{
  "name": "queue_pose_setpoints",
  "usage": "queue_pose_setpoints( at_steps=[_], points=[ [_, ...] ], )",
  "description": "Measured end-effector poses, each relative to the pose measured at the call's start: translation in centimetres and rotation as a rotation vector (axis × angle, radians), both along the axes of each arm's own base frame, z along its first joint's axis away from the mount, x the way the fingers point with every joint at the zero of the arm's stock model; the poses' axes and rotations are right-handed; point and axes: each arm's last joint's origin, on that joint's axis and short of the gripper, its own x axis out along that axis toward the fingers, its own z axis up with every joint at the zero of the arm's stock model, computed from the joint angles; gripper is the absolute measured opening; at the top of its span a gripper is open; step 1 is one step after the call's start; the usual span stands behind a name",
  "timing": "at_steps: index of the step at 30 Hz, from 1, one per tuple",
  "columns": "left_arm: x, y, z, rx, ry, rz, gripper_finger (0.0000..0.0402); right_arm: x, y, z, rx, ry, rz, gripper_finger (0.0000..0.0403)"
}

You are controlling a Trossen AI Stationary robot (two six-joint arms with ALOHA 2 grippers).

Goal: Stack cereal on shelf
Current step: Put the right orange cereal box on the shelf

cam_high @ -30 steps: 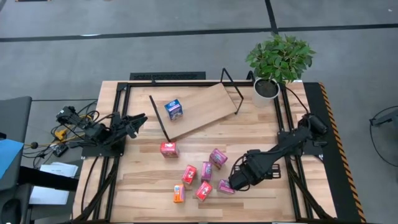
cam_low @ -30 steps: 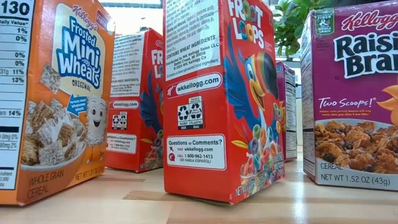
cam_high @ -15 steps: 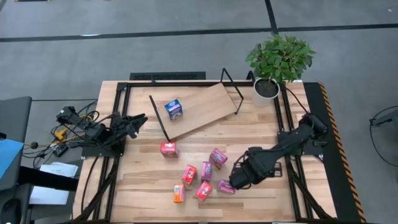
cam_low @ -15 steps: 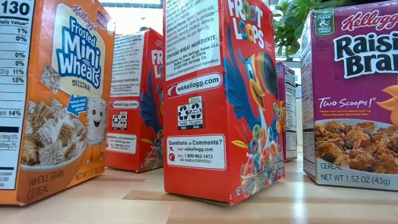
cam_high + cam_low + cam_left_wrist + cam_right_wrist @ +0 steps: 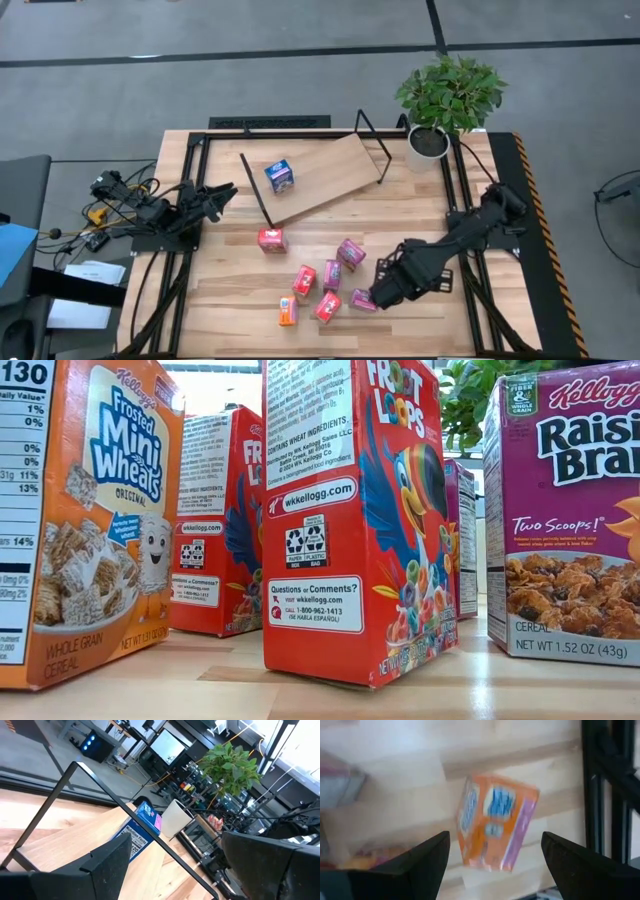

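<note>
Grey floor surrounds a slatted wooden table [image 5: 420, 200] seen from above, with a potted plant [image 5: 447, 95] at its far right corner. On the table, a tilted plywood shelf [image 5: 330, 175] with black rod ends carries one blue cereal box [image 5: 279, 175]. Seven more small boxes lie loose on the table toward six o'clock from the shelf: a red box [image 5: 271, 239] just off the shelf's near edge, then a cluster of red, pink and orange boxes. The right gripper [image 5: 372, 297] hangs over the right end of that cluster, its fingers spread apart, with a pink box [image 5: 361, 299] lying directly at its tip, at about nine o'clock from the arm's wrist. Its wrist camera shows an orange box [image 5: 496, 822] framed between the two dark fingers [image 5: 422, 865], not touching either; the box is blurred there. Compared with a second earlier, the right gripper has dropped slightly toward six o'clock and its fingers have widened; the boxes have not moved. The left gripper [image 5: 222, 191] waits at the table's left edge, fingers spread, pointing at the shelf. At table level, large box fronts fill the view, cut off at the edges, hiding both arms.
</note>
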Motion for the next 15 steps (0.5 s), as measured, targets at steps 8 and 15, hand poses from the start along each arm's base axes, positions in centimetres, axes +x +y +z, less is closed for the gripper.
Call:
queue_pose_setpoints(
  at_steps=[8,15],
  points=[
    [0.0,0.0,0.0,-0.014,-0.011,-0.001,0.03,0.3,0.5,-1.1,-0.001,0.066,-0.008,0.0336],
    [-0.1,0.1,-0.1,-0.028,-0.002,0.049,0.03,0.6,1.3,-2.2,0.002,0.082,-0.006,0.0334]
  ],
)
